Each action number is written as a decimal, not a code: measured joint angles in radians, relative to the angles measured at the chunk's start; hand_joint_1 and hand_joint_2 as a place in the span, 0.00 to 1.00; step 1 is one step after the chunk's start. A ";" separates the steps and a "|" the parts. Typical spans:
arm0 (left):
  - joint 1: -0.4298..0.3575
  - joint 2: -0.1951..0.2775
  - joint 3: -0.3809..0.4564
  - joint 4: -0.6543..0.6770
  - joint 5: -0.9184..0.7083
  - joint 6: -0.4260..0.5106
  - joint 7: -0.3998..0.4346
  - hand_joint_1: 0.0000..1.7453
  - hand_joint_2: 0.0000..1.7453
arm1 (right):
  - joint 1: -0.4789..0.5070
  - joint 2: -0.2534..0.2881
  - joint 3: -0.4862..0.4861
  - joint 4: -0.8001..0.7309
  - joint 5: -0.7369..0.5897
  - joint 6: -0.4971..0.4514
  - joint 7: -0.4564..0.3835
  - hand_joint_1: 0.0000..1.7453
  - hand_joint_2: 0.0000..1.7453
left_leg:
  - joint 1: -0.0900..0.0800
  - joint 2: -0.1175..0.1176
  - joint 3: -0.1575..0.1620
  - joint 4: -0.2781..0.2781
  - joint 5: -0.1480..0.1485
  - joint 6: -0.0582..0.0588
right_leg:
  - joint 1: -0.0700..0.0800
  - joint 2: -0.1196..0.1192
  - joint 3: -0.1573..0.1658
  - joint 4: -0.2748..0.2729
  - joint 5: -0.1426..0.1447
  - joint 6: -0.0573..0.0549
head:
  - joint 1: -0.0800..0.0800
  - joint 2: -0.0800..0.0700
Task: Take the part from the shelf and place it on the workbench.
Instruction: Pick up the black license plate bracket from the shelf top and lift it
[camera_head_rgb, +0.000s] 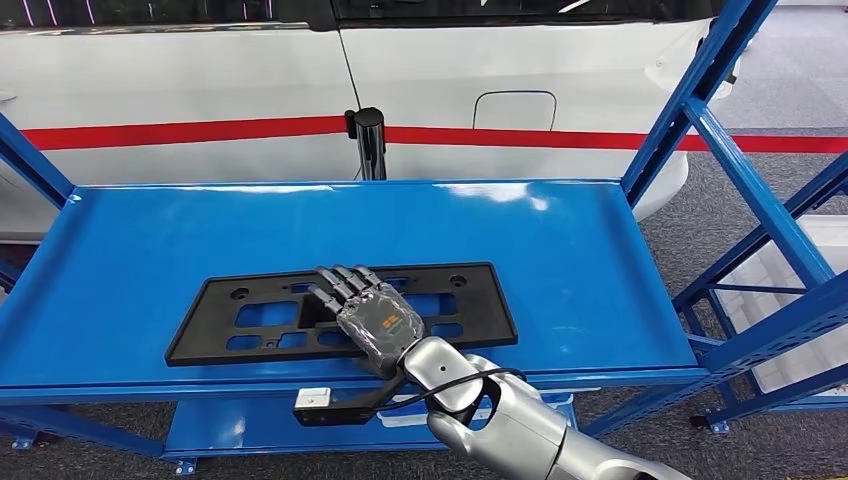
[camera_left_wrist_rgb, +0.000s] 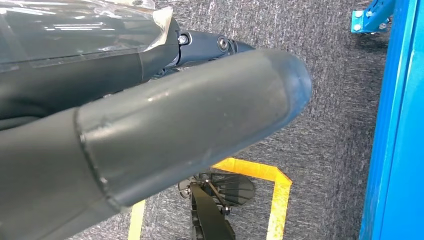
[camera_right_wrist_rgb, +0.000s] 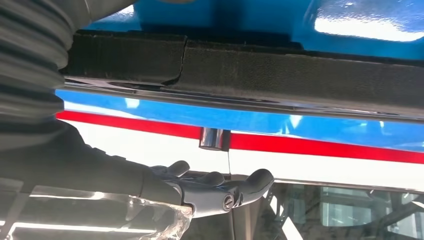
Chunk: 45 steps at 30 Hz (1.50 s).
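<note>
On the glossy blue metal shelf (camera_head_rgb: 560, 260) lies a flat black plastic panel with rectangular cut-outs and round holes (camera_head_rgb: 455, 300), set near the front edge and slightly skewed. Resting over its middle is the right hand (camera_head_rgb: 365, 312), palm down, fingers stretched forward across the panel's top and apart from one another; whether the thumb hooks under the front edge cannot be told from the head view. From the right wrist view, the panel's dark edge (camera_right_wrist_rgb: 280, 67) runs across close to the camera, with the hand's fingers (camera_right_wrist_rgb: 235, 189) spread beyond it. Behind the shelf stands a white vehicle body with a red barrier belt in front of it. Beside grey carpet with a yellow floor marking (camera_left_wrist_rgb: 277, 192), the left hand (camera_left_wrist_rgb: 165, 125) hangs low; its grasp cannot be told.
</note>
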 joint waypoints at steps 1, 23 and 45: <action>-0.001 0.000 0.000 0.000 -0.001 0.000 0.001 0.00 0.00 | -0.001 0.003 -0.002 0.008 0.004 0.004 0.001 0.00 1.00 | 0.000 0.000 0.001 0.000 0.000 0.000 | 0.000 0.000 -0.001 0.000 0.000 0.000 | 0.000 0.000; -0.012 0.000 0.000 -0.004 -0.010 0.003 0.016 0.00 0.00 | -0.014 0.041 -0.016 0.113 0.029 0.011 0.015 1.00 1.00 | 0.000 -0.001 0.006 0.000 0.000 0.000 | 0.000 0.000 0.001 0.000 -0.002 0.002 | 0.000 0.000; -0.018 -0.001 -0.002 -0.009 -0.033 0.028 -0.016 0.00 1.00 | 0.038 0.018 -0.140 -0.041 0.123 -0.262 0.026 1.00 1.00 | 0.000 -0.001 0.001 0.000 0.000 0.000 | 0.000 0.000 0.005 0.000 -0.001 0.003 | 0.000 0.000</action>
